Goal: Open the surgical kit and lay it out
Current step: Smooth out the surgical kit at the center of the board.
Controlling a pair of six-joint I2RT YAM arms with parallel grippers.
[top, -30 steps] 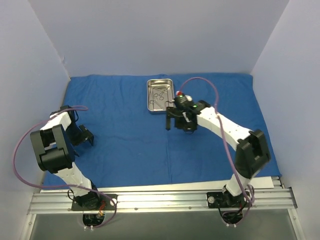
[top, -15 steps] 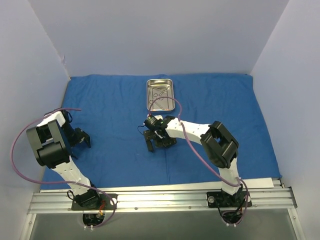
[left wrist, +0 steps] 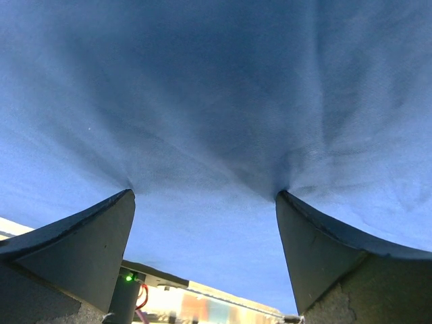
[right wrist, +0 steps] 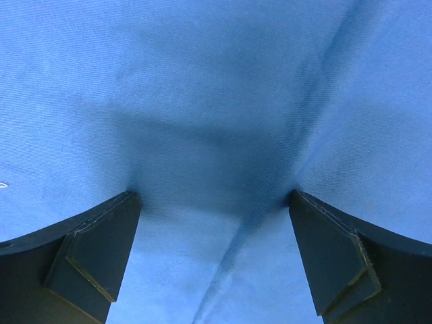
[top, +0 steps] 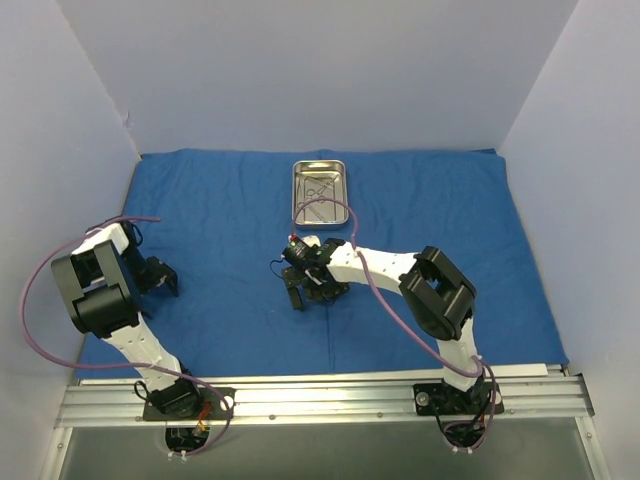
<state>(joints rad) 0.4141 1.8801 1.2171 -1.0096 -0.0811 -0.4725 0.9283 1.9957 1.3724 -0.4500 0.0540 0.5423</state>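
Note:
The blue cloth wrap (top: 220,220) lies spread flat over the table. On it at the far middle sits the steel tray (top: 297,195), with thin metal instruments (top: 318,194) lying inside. My right gripper (top: 306,294) is low over the middle of the cloth, nearer than the tray. It is open, and in the right wrist view both fingertips of the gripper (right wrist: 214,194) touch the cloth (right wrist: 216,81) with nothing between them. My left gripper (top: 164,281) is at the cloth's left side, open too. In its own view the gripper (left wrist: 204,194) rests its tips on the cloth (left wrist: 216,88).
A crease (right wrist: 236,250) runs through the cloth between the right fingers. White walls (top: 300,70) close in the back and both sides. The metal rail (top: 320,395) with the arm bases borders the near edge, just beyond the cloth's near hem (left wrist: 202,287).
The right arm has folded back from beside the tray, bringing its gripper toward the near left onto the middle of the cloth. The left gripper has shifted slightly left.

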